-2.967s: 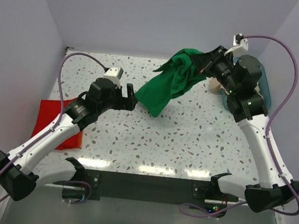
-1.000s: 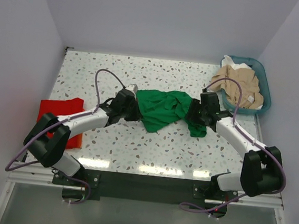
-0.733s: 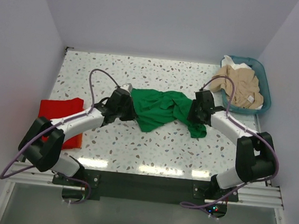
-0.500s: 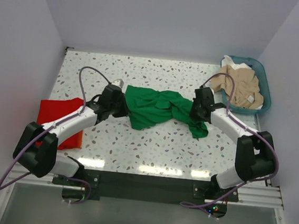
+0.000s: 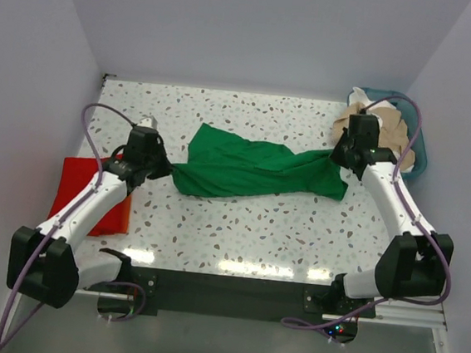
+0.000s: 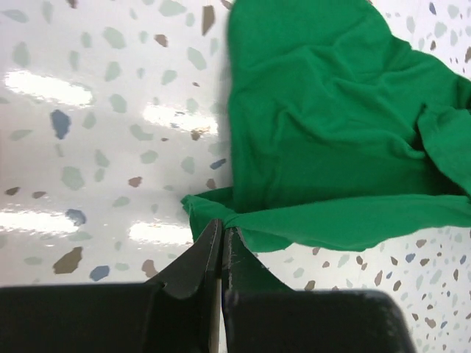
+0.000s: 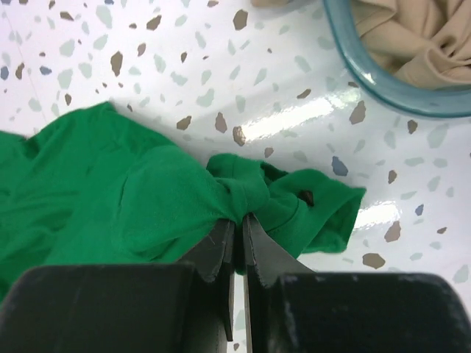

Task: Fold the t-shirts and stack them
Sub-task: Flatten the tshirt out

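The speckled white desk (image 5: 239, 227) carries three things. A green t-shirt (image 5: 245, 167) lies stretched left to right across its middle, rumpled. A red t-shirt (image 5: 72, 179) sits at the left edge, folded flat. A teal basket (image 7: 434, 109) (beige cloth (image 7: 412, 37) inside) stands in the far right corner.

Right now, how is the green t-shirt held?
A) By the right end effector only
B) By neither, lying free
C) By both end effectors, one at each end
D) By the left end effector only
C: the left end effector and the right end effector are each shut on an opposite end of the green t-shirt, which is spread out between them.
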You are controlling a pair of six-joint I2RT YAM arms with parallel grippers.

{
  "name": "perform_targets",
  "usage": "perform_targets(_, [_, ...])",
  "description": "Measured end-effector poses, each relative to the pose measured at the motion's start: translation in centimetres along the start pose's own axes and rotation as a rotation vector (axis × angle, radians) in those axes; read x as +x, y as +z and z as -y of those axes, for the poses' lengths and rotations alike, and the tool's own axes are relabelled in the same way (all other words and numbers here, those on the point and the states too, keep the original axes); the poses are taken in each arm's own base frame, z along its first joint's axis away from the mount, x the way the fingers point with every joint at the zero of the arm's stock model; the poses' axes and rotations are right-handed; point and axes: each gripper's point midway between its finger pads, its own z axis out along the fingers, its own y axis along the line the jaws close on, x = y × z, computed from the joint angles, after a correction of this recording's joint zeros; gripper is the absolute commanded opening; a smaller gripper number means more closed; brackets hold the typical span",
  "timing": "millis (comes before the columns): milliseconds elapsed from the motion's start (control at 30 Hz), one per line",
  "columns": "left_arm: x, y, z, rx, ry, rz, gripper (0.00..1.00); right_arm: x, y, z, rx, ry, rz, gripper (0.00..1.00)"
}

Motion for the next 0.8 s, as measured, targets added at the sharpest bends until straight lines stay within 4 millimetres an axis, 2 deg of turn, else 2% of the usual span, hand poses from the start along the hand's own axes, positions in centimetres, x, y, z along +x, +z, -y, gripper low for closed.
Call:
perform_targets(133, [-1.3,-0.9,-2.1,-0.049,-0.032,0.03,0.0,-2.0,-0.8,0.0,-0.001,0.019,0.026,0.04])
perform_targets(267, [-2.8,-1.8,-3.6,-0.084,-0.061,0.061,0.0,-4.1,-1.9,-0.9,-0.041,0.035,0.059,0.04])
perform_targets(333, [-3.5,-2.2,-3.9,-0.089,-0.07,0.081,0.0,-4.4,-2.1,-1.2,-0.062,0.044,0.065,0.04])
perform_targets(400, [-3.8,-2.6,-4.0,-0.085,-0.071,0.093,0.0,-3.8,-2.0,-1.2,-0.077,0.052,0.054,0.04])
perform_targets(467, [-3.9,-3.0,-3.9,-0.079,-0.072,0.101,0.0,-1.9,-1.7,-0.7,-0.086,0.063,0.027,0.07])
perform_targets(500, [-4.0,-3.2,-3.9,-0.075,-0.072,0.107,0.0,-0.6,-1.5,-0.3,-0.089,0.07,0.011,0.13])
perform_targets(600, [-3.3,-3.5,-4.2,-0.068,-0.076,0.112,0.0,5.6,-1.1,2.0,-0.078,0.098,-0.084,0.28])
perform_targets(633, [-2.7,-3.5,-4.4,-0.066,-0.081,0.107,0.0,7.4,-1.0,2.8,-0.067,0.104,-0.118,0.36])
perform_targets(700, [-1.3,-3.3,-4.9,-0.067,-0.092,0.082,0.02,11.2,-0.9,4.2,-0.051,0.122,-0.188,0.4])
perform_targets(767, [0.3,-2.8,-5.5,-0.071,-0.102,0.045,0.03,13.7,-0.9,4.9,-0.046,0.133,-0.24,0.44])
perform_targets(800, [1.4,-2.5,-5.8,-0.074,-0.108,0.018,0.03,14.2,-0.9,4.9,-0.05,0.135,-0.25,0.45])
